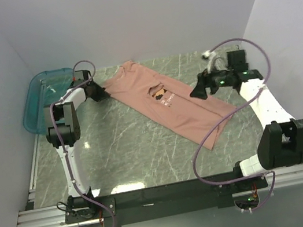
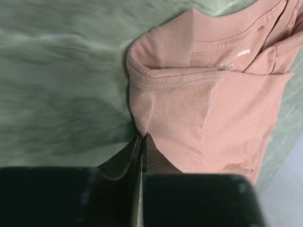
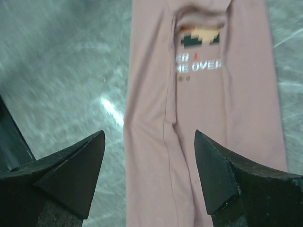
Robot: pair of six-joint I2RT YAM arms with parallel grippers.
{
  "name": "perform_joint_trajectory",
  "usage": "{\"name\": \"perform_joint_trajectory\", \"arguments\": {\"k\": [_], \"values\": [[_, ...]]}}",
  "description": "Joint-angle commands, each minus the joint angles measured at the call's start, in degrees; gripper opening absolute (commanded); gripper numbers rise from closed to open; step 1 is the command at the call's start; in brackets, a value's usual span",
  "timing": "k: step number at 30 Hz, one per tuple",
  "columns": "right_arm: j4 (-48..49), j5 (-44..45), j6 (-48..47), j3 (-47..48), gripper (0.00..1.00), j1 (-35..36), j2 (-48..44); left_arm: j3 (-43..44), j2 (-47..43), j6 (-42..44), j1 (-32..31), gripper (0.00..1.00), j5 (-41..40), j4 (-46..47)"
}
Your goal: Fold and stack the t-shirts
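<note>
Green-grey marbled table [image 1: 146, 149], boxed in by white walls [image 1: 123, 18]. Carries a dusty-pink t-shirt [image 1: 161, 103], folded lengthwise into a long strip and running diagonally from far left to near right. Pinched at its far-left corner, by the collar, in the tightly clenched left gripper [image 2: 142, 138]. Hovered over near mid-length by the right gripper [image 3: 149, 175], spread wide and grasping nothing, one finger above bare marble and the other above the cloth. Reads "ME OVER" in white on the chest, below a blocky pixel figure half hidden in a fold; small white print by the collar too blurred to read. At the far-left corner, beside the left arm, a teal translucent tray [image 1: 32, 111], its inside partly hidden.
</note>
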Motion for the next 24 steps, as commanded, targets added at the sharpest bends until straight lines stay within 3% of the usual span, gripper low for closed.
{"name": "perform_joint_trajectory", "arguments": {"k": [1, 4, 5, 7, 10, 13, 16, 17, 21, 24], "values": [[-6.29, 10.93, -9.01, 1.12, 0.82, 9.25, 0.48, -1.66, -4.49, 4.85, 1.00, 0.10, -1.23, -3.65], [-4.90, 25.25, -11.92, -3.44, 0.81, 20.33, -1.19, -4.03, -8.53, 7.13, 2.05, 0.38, 0.87, -2.08], [-3.67, 38.34, -13.49, -6.68, 0.78, 29.49, -1.45, -7.96, -15.59, 9.84, 2.14, 0.58, 3.49, 1.58], [-3.92, 40.65, -14.38, -7.93, 0.77, 33.76, -1.02, -9.82, -19.77, 10.48, 2.23, 0.60, 5.00, 3.19], [-2.52, 51.10, -15.17, -11.97, 0.76, 40.37, -0.49, -13.86, -28.91, 13.55, 2.14, 0.66, 6.41, 5.39], [-0.41, 59.11, -14.57, -15.58, 0.75, 46.28, 0.91, -20.88, -41.29, 17.94, 2.14, 0.73, 2.57, 7.67], [0.82, 62.02, -13.86, -17.69, 0.70, 48.30, 1.97, -29.66, -55.18, 22.25, 2.32, 0.88, -3.68, 11.02], [1.17, 62.89, -13.77, -18.13, 0.70, 48.91, 2.32, -31.62, -58.43, 22.78, 2.32, 0.99, -5.87, 11.02], [1.62, 65.37, -13.42, -19.28, 0.66, 49.80, 4.43, -41.20, -74.15, 24.54, 2.32, 0.99, -9.58, 10.50], [1.96, 64.92, -13.07, -19.80, 0.62, 50.15, 6.10, -46.57, -80.69, 24.37, 2.32, 0.99, -8.79, 7.44]]}}
